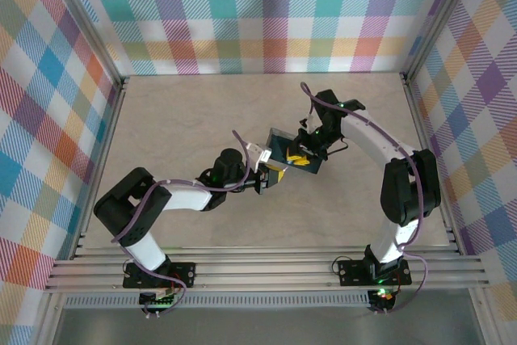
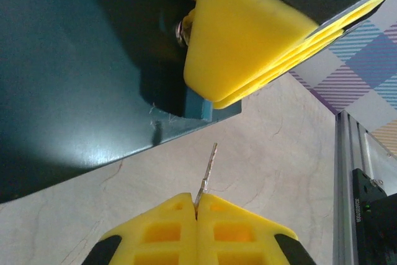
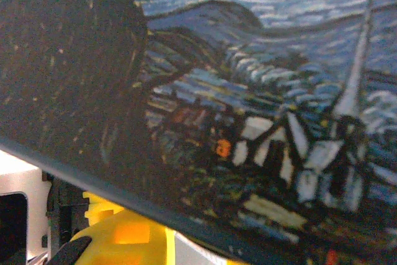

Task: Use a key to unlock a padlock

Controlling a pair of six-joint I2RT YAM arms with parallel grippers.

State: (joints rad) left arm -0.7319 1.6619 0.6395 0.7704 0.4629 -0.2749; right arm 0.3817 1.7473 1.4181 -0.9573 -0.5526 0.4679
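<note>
My left gripper (image 1: 262, 182) (image 2: 197, 198) is shut on a thin silvery key (image 2: 209, 166). Its blade sticks out toward the lower corner of the blue starry-night tin (image 1: 281, 147) (image 2: 74, 60) (image 3: 248, 91), with a gap between. The tin is tilted up off the table. My right gripper (image 1: 300, 159) (image 2: 214, 94) has its yellow fingers (image 3: 124, 240) pressed close together at the tin's edge. A small silvery bit of the padlock (image 2: 182, 29) shows beside them. The lock's body is hidden between the fingers.
The beige table (image 1: 202, 119) lies under the key. An aluminium frame rail (image 2: 344, 172) runs along the right, and chequered walls (image 1: 266, 14) close in three sides. Front rails (image 1: 258, 268) cross above the arm bases.
</note>
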